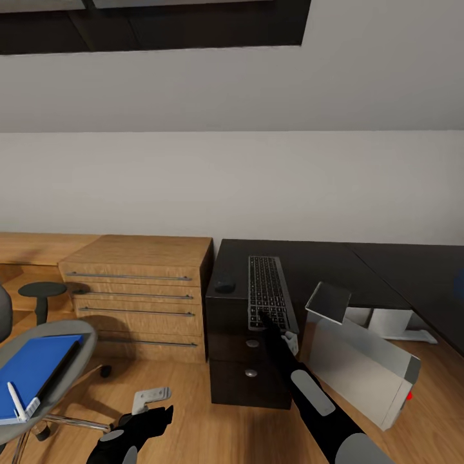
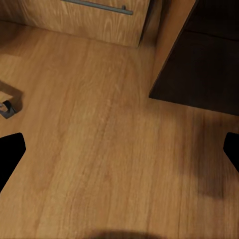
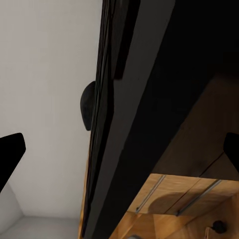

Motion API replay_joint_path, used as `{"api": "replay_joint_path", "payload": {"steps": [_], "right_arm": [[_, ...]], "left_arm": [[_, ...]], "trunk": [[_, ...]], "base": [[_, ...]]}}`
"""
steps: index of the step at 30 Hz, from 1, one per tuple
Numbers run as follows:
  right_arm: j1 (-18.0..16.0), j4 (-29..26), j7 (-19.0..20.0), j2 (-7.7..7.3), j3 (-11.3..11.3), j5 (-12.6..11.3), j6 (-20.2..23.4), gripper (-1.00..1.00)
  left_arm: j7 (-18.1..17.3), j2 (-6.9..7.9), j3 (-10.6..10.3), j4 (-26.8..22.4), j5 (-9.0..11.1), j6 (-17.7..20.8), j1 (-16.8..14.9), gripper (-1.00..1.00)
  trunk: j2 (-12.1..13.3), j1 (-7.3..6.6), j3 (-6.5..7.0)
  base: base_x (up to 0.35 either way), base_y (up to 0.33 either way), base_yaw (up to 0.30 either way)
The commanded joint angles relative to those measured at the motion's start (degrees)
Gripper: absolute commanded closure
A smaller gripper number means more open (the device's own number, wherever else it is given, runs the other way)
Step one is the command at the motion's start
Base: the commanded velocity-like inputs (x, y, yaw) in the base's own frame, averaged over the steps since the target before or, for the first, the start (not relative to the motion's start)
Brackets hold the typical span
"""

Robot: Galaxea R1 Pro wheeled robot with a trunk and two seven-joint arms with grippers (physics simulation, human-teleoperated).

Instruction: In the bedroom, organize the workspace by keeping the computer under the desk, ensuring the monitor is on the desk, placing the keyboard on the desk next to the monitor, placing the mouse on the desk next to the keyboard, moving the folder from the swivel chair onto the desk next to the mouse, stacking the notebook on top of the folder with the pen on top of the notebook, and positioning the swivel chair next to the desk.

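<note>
With the keyboard [image 1: 269, 293] lying on the dark surface [image 1: 361, 270] right of the mouse [image 1: 225, 284], the right gripper [image 1: 265, 318], jaws wide and empty, should settle squarely over its near edge before closing.

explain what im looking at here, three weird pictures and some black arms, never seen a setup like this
These are simulator renders from a wheeled robot with two arms. The big picture comes from a camera on its head, looking down over both arms. The other two come from cameras near each gripper, looking along its fingers.

In the head view, the right gripper reaches to the near end of the flat dark keyboard, which lies on the black desk beside a small black mouse. I can't tell whether it grips anything. The left gripper hangs low over the wooden floor, open and holding nothing.

At the left, a grey round swivel chair carries a blue flat folder with a white pen on it. A silver box-shaped computer leans on the floor by the desk, next to the black drawer unit.
</note>
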Motion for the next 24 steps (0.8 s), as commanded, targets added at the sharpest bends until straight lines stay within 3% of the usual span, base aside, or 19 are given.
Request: {"api": "replay_joint_path", "payload": {"steps": [1, 15, 16, 24], "right_arm": [[-0.1, 0.0, 0.3, -0.05, 0.2, -0.6, -0.2, -1.00], [-0.1, 0.0, 0.6, -0.12, 0.2, -0.7, -0.3, -1.00], [-0.1, 0.0, 0.6, -0.12, 0.2, -0.7, -0.3, 1.00], [-0.1, 0.0, 0.5, -0.12, 0.2, -0.7, -1.6, 1.00]], "left_arm": [[0.5, 0.01, -0.1, -0.1, 0.6, 0.2, 0.0, -1.00], [0.5, -0.08, -0.1, -0.1, 0.6, 0.3, 0.0, -1.00], [0.5, -0.08, -0.1, -0.1, 0.6, 0.3, 0.0, -1.00], [0.5, -0.08, -0.1, -0.1, 0.6, 0.2, -0.1, -1.00]], "trunk": [[0.0, -0.01, -0.06], [0.0, -0.01, -0.06], [0.0, -0.01, -0.06], [0.4, -0.23, 0.12]], "base": [[0.000, 0.000, 0.000], [0.000, 0.000, 0.000], [0.000, 0.000, 0.000], [0.000, 0.000, 0.000]]}}
